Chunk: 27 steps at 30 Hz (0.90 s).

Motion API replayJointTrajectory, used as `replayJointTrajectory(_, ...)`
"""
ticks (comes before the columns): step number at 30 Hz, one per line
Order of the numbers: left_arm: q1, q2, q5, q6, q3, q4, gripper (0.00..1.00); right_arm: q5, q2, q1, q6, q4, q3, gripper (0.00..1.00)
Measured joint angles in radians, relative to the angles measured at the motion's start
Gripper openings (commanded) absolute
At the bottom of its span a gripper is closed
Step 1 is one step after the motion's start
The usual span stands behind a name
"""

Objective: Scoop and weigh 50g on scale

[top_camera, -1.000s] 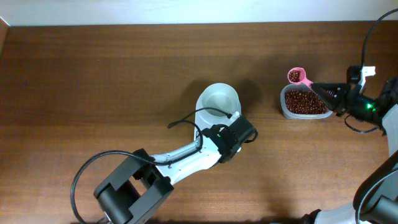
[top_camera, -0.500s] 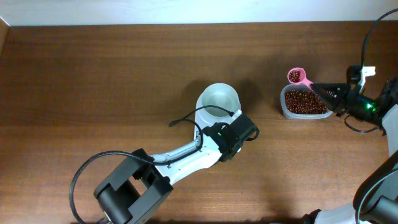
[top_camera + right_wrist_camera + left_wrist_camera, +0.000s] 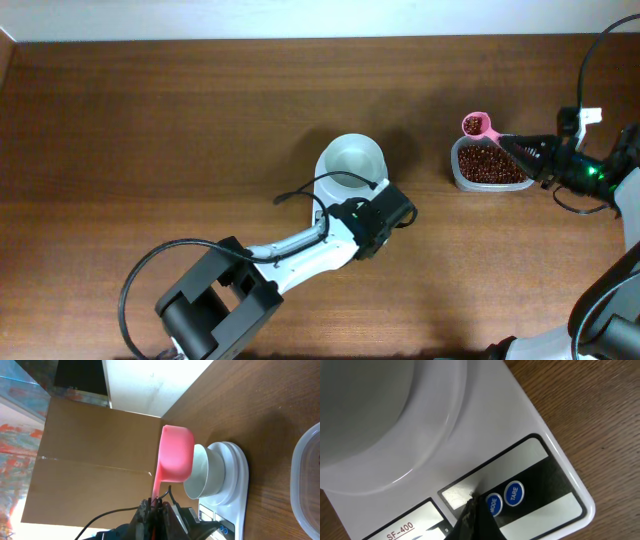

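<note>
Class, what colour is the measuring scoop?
Pink; the measuring scoop shows best in the right wrist view.

white scale and white bowl, with two blue buttons on a black-and-white panel. the scoop is bright pink and the beans are dark red-brown. worktop is brown wood grain.

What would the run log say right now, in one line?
left end effector: shut, tip by scale buttons | right end effector: shut on scoop with beans, near tub | bowl: looks empty
</note>
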Motion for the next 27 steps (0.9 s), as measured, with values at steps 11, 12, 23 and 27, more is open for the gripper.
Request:
replayJointTrajectory(11,-0.001,0.002,-0.001,0.000,0.002,-0.005,0.00,0.000,0.000,0.000,0.000,0.000,0.000,0.04)
replayJointTrajectory(12,-0.001,0.005,-0.002,0.000,0.006,-0.008,0.00,0.000,0.000,0.000,0.000,0.000,0.000,0.04)
replayJointTrajectory(23,-0.004,0.009,-0.017,0.003,0.005,-0.014,0.00,0.000,0.000,0.000,0.000,-0.005,0.000,0.04)
replayJointTrajectory(27,-0.009,0.009,-0.057,0.003,0.002,-0.014,0.00,0.000,0.000,0.000,0.000,-0.007,0.000,0.04)
